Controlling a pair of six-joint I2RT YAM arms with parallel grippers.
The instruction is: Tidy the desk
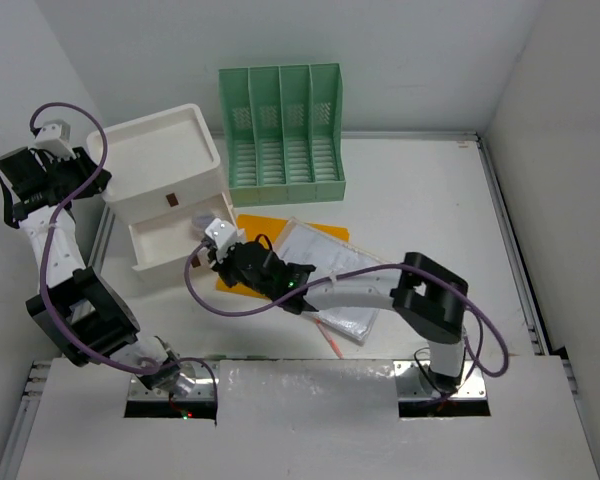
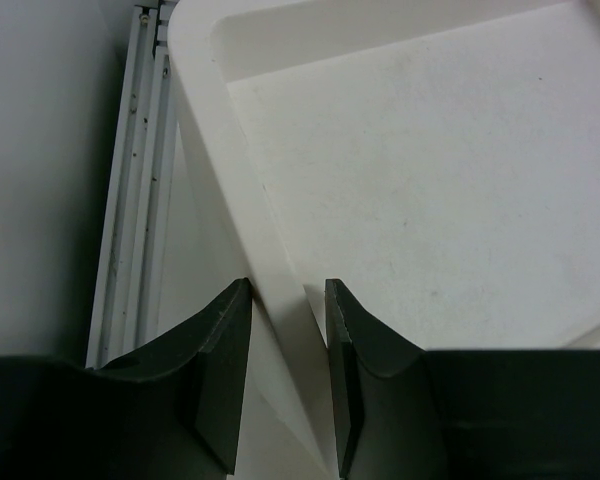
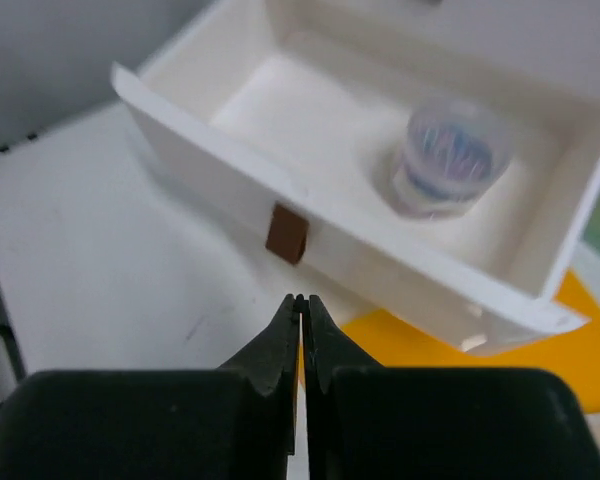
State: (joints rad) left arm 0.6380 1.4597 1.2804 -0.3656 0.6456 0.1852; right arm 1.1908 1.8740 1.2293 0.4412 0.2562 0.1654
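— Near the far left corner of the desk (image 1: 420, 190), what stands?

— A white box (image 1: 160, 160) with a shallow tray on top. Its drawer (image 1: 170, 250) stands open toward the near edge. Just right of it, at the far edge, a green file rack (image 1: 280, 125) with four slots stands upright.

— And the desk itself?

— It is the big white top under everything. It runs from the arm bases at the near edge to the back wall, with a silver rail (image 2: 130, 200) along its left edge.

— What about the left gripper (image 2: 288, 300)?

— It straddles the box's left wall, one finger outside and one inside the tray, pinching that wall.

— And the right gripper (image 3: 300, 300)?

— It hangs just in front of the drawer's front panel, near the small brown knob (image 3: 286, 234) but clear of it. Its fingers are pressed together with nothing between them.

— Anything in the drawer?

— A clear cup (image 3: 448, 160) sits toward its right end, with something blue and reddish inside. It is too blurred to name.

— The rest of the surface?

— An orange folder (image 1: 280, 222) lies flat toward the middle, one corner reaching the drawer's right end. A plastic sleeve (image 1: 335, 290) of papers lies partly over it, and the right arm reaches across both. A thin reddish stick (image 1: 330, 340) lies at the sleeve's near end.
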